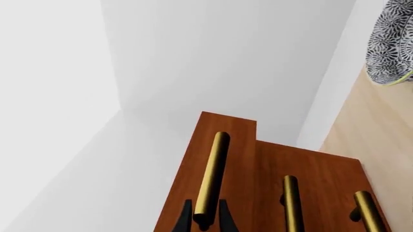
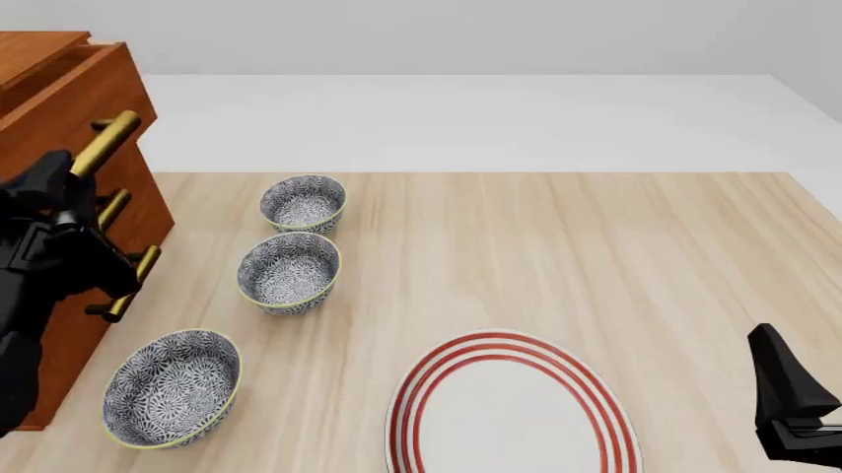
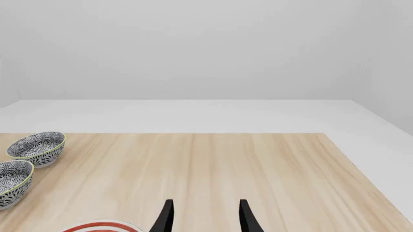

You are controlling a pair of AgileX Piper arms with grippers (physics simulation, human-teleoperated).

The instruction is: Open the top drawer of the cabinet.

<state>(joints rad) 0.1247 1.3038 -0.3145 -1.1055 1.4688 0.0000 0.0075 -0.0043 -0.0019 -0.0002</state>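
The cabinet (image 2: 59,108) stands at the upper left of the front view, on the left edge of the table (image 2: 553,246). Its top drawer (image 2: 53,74) juts out a little past the two below, a step that also shows in the left wrist view. The left gripper (image 1: 205,220) has its dark fingers (image 1: 184,217) on either side of the top drawer's brass handle (image 1: 212,176), clamped around the bar near its end. In the front view the left arm covers the lower part of that handle. Three patterned bowls (image 2: 288,272) sit in a line to the right of the cabinet, and a red-striped plate (image 2: 514,414) lies at bottom centre. The right gripper (image 3: 204,217) hovers over the table at lower right, its fingers apart and holding nothing.
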